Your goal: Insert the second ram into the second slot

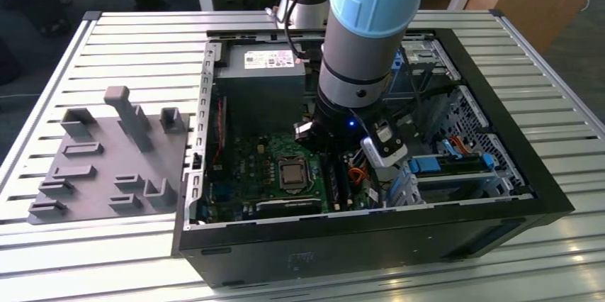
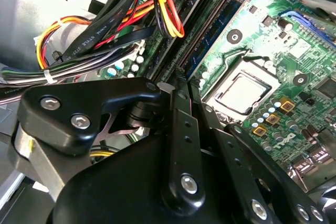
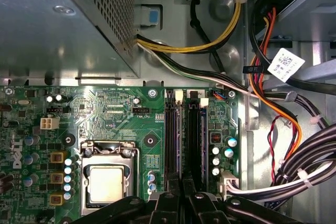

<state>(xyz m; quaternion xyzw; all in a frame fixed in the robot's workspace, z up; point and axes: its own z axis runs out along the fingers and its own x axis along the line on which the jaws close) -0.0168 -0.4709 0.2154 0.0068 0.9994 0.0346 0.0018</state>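
Inside an open computer case [image 1: 378, 225], the arm reaches down over the green motherboard [image 1: 251, 167]. In both wrist views my gripper [image 3: 181, 188] [image 2: 178, 85] sits over the black memory slots beside the processor socket [image 3: 107, 182]. Its fingers are drawn together on nothing, beside a thin blue stick seen edge-on, the second ram [image 3: 180, 140] [image 2: 210, 32], which stands in line with one slot. A second blue edge [image 3: 204, 140] lies in the neighbouring slot. How deep the second ram sits is hidden.
A metal power supply box [image 3: 52, 24] borders the board. Bundled cables [image 3: 283, 119] run close beside the slots. Blue drive brackets [image 1: 444, 164] sit at the exterior view's right. A grey fixture plate [image 1: 104, 160] lies outside the case.
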